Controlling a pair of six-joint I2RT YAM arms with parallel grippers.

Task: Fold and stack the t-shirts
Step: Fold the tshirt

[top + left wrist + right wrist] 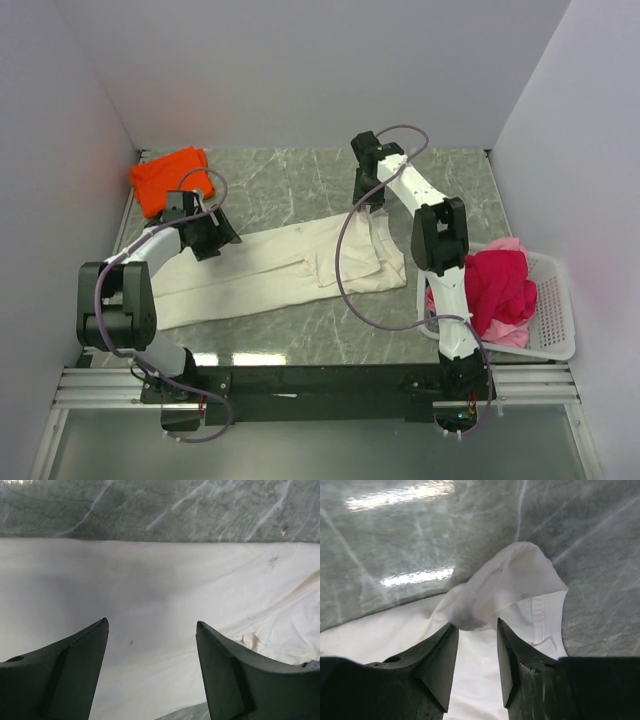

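Your right gripper [474,625] is at a bunch of the cream shirt [512,575], jaws part open. The cloth is peaking up to the tips, probably so it can be drawn over into a fold. Your left gripper [151,622] is hanging released, jaws wide, over the shirt's other end, likely lining up its own pinch. The shirt is lying mid-table [300,185]. The orange shirt [172,178] is sitting far left; the red shirt [497,282] is lying in the basket [555,310].
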